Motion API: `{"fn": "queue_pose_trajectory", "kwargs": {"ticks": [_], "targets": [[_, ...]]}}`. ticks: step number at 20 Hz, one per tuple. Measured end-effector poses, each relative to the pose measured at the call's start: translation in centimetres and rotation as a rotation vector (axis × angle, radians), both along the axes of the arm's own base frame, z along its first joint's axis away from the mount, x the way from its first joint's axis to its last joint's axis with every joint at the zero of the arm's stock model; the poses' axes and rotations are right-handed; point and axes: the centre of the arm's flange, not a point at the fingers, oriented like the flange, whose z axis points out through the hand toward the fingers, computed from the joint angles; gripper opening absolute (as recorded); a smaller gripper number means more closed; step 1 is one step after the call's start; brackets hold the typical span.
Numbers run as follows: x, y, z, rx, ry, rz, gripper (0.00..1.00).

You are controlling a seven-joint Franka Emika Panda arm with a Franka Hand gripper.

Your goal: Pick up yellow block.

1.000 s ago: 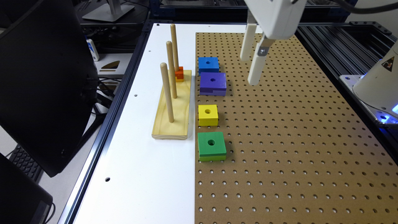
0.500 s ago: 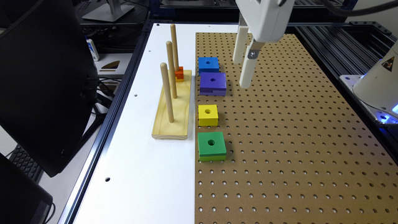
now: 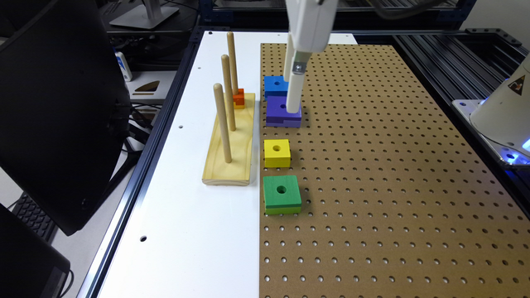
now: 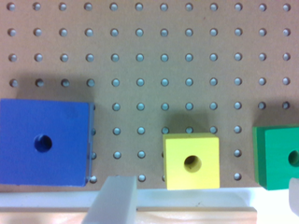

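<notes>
I have the tool point(image 3: 292, 93) hanging over the purple block point(image 3: 283, 112), its white fingers point(image 4: 114, 200) spread wide apart and holding nothing; in the wrist view one fingertip sits at the purple block's side and the other by the green block point(image 4: 278, 156).

The yellow block point(image 3: 277, 153) lies flat on the pegboard point(image 3: 393, 165), just past the purple block on the side away from the blue block point(image 3: 275, 86), with a bare gap between them. It is a small painted square with crisp edges and a round hole through its middle. In the wrist view the yellow block point(image 4: 192, 161) sits between the two fingertips, untouched.

The green block is larger, with a lime lower layer, and lies next beyond the yellow one. Beside the row, a pale wooden base point(image 3: 230, 149) carries three upright round dowels, with a tiny orange piece point(image 3: 239, 98) at its far end.

The surface is a brown pegboard of evenly spaced holes, laid on a smooth white top point(image 3: 186, 215) with a dark metal frame. A black monitor point(image 3: 58, 107) stands off the exterior view's left.
</notes>
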Motion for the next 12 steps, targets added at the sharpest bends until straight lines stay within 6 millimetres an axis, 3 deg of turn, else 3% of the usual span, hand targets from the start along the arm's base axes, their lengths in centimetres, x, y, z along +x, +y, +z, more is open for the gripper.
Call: {"fn": "queue_pose_trajectory", "kwargs": {"ticks": [8, 12], "targets": [[0.0, 0.0, -0.2, 0.0, 0.003, 0.0, 1.0], [0.1, 0.0, -1.7, 0.001, 0.023, 0.0, 1.0]]}}
